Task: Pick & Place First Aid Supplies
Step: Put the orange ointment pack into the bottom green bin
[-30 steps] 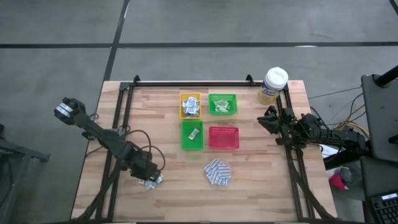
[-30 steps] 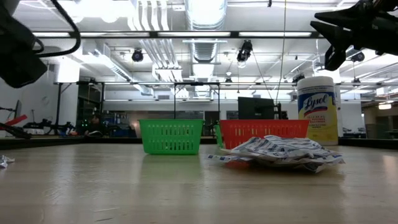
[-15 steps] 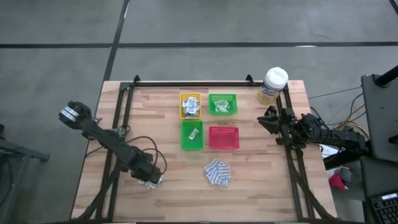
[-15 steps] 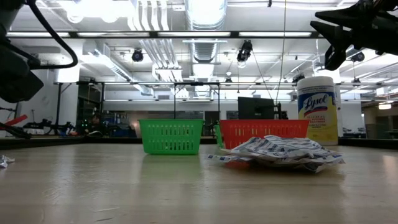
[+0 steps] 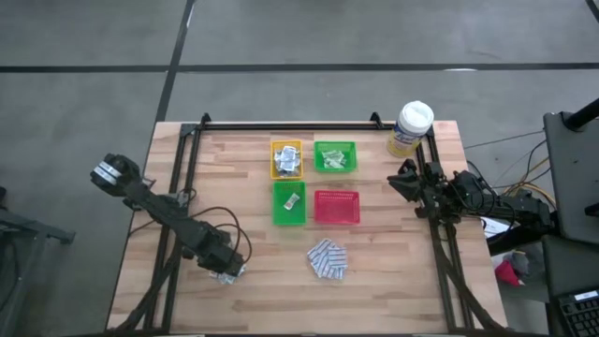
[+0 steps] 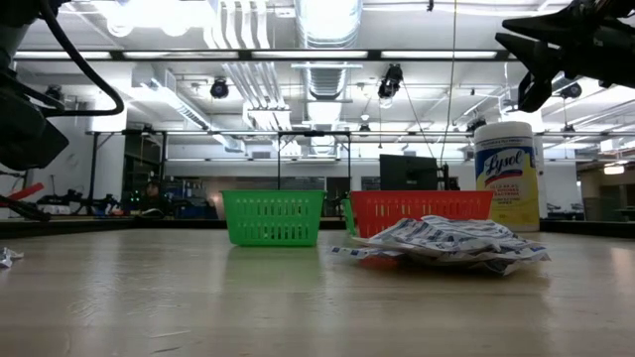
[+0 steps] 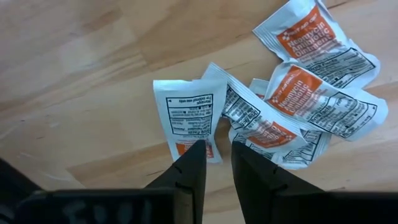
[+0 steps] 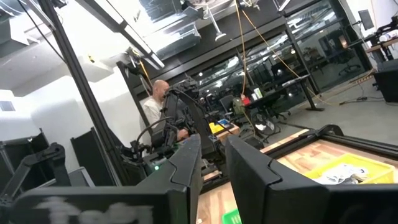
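Observation:
A small heap of white sachets with orange labels [image 7: 292, 106] lies on the wooden table near its left front [image 5: 232, 273]. My left gripper [image 7: 216, 149] points steeply down over this heap. Its fingers stand a narrow gap apart at the corner of the nearest sachet [image 7: 186, 121]. In the high view it shows as [image 5: 223, 266]. A second heap, of blue-and-white pads [image 5: 328, 259], rests flat on the table in front of the trays. My right gripper [image 8: 213, 146] hangs open in the air by the table's right edge [image 5: 401, 178], holding nothing. My left gripper comes from above at the lower corner of the nearest white sachet [image 7: 200, 144], one fingertip [image 7: 193, 155] over it. I cannot tell whether it touches the sachet. The sachet lies flat on the table.
Four small trays stand mid-table: yellow [image 5: 286, 159] and green [image 5: 335, 156] at the far side, green [image 5: 289, 203] and red [image 5: 336, 207] nearer. A yellow canister with a white lid [image 5: 412, 128] stands at the far right. A black frame rail [image 5: 281, 125] runs along the far edge.
My left arm has lowered its gripper toward the heap of white sachets at the near left. The sachets and all else have stayed put.

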Robot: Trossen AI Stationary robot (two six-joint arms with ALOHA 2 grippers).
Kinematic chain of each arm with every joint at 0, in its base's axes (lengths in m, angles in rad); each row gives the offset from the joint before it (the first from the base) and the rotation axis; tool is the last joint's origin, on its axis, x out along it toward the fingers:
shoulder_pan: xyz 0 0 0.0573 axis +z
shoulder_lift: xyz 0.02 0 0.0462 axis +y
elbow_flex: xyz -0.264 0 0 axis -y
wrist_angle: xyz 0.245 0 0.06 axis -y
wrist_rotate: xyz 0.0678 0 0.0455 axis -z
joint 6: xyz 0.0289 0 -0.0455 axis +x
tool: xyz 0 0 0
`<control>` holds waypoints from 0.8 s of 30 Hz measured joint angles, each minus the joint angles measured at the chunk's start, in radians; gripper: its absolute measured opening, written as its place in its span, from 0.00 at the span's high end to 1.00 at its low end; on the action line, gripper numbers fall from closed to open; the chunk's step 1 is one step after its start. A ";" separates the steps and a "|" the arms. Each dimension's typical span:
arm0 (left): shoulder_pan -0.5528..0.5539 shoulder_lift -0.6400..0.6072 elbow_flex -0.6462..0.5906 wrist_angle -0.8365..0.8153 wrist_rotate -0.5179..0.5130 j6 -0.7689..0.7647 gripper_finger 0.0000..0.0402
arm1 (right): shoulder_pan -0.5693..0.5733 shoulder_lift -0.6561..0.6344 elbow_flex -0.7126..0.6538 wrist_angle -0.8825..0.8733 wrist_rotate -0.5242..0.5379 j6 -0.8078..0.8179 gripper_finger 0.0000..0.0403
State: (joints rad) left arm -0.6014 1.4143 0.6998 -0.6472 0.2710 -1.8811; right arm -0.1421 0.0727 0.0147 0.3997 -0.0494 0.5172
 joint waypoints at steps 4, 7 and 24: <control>0.000 0.000 0.000 0.000 0.000 -0.004 0.80 | 0.000 0.000 0.000 0.000 0.000 0.000 0.80; 0.000 0.000 0.000 0.000 0.000 -0.005 0.82 | 0.000 0.000 0.000 0.000 0.000 0.000 0.79; 0.000 0.000 0.000 0.000 0.000 -0.012 0.99 | 0.000 0.000 0.000 0.000 0.000 -0.001 0.83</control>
State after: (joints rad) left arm -0.6014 1.4139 0.6994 -0.6476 0.2714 -1.8930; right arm -0.1421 0.0727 0.0147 0.3996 -0.0498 0.5158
